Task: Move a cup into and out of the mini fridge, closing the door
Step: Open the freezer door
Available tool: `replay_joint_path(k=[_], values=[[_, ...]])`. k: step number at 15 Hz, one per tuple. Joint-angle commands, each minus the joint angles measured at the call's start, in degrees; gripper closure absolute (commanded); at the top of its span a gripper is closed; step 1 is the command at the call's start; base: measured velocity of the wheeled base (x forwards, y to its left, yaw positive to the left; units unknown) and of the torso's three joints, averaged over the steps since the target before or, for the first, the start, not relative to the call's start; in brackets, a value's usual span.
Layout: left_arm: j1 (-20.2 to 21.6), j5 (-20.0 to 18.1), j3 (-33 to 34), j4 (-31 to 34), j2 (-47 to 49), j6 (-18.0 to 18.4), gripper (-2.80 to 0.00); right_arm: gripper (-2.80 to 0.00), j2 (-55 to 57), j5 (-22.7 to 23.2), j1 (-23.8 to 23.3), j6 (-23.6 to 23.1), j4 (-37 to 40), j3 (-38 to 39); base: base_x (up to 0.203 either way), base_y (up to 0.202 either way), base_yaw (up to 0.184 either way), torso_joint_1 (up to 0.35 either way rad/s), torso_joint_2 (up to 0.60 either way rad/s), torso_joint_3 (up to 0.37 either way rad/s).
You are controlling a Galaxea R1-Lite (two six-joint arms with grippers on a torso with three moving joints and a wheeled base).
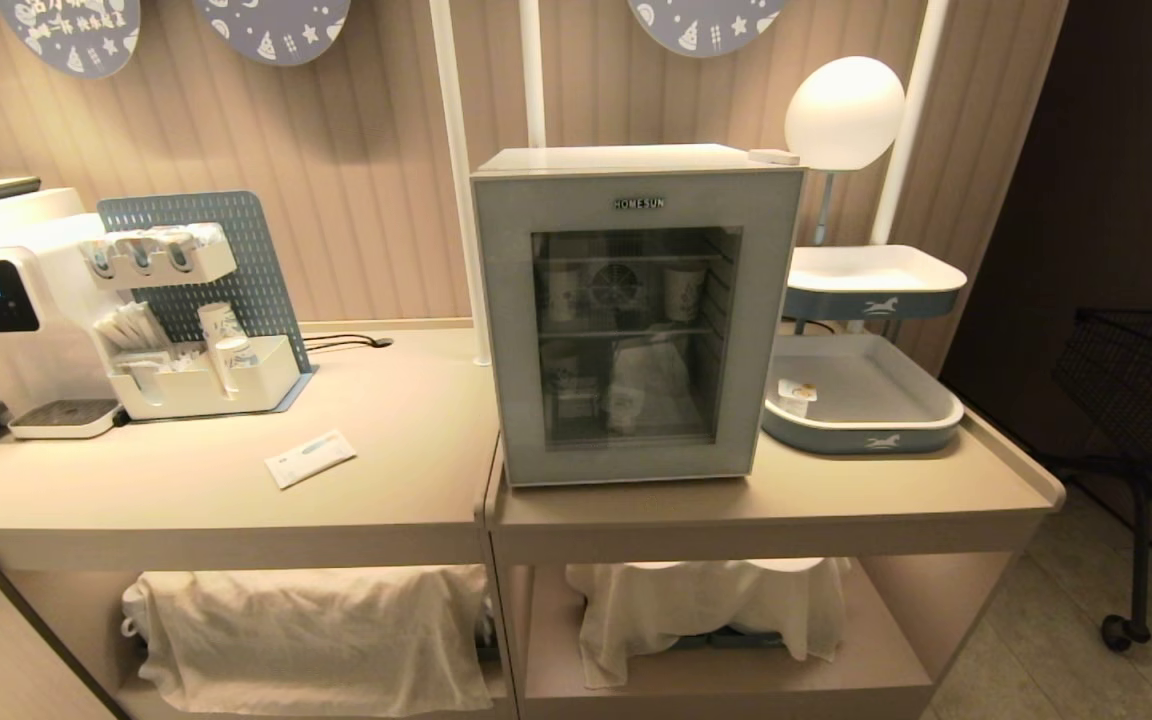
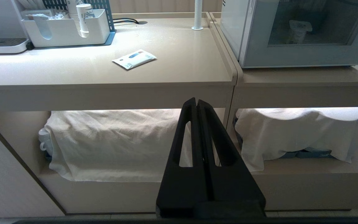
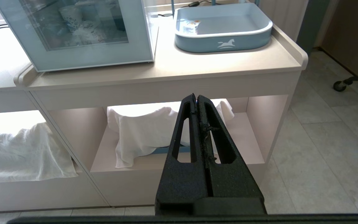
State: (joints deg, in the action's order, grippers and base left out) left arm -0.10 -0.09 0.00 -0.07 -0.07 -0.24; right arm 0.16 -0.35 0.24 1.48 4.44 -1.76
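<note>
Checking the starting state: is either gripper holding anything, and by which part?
Nothing is held. The left gripper and right gripper are shut on nothing, below counter level.

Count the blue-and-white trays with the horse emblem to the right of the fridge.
2. The lower tray sits on the counter beside the mini fridge; the upper tray is raised directly above it on a stand.

Pale grey mini fridge, blue-grey tray (white horse emblem), white cloths below.
</note>
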Motion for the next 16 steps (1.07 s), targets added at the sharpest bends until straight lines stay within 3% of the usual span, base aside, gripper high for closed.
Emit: replay_joint_path(k=[1,12,16], values=[[0.01,0.0,0.0,-0.01,0.07,-0.02,0.0,0.0,0.11,-0.01,0.02,0.02,0.03,0.0,0.0,0.0,0.0,0.0,0.0,0.0],[0.01,0.0,0.0,-0.01,0.07,0.06,0.0,0.0,0.11,-0.01,0.02,0.02,-0.02,0.0,0.0,0.0,0.0,0.0,0.0,0.0],[0.01,0.0,0.0,-0.01,-0.01,0.06,0.0,0.0,0.11,-0.01,0.02,0.02,0.05,0.0,0.0,-0.084,-0.02,0.005,0.0,0.003]])
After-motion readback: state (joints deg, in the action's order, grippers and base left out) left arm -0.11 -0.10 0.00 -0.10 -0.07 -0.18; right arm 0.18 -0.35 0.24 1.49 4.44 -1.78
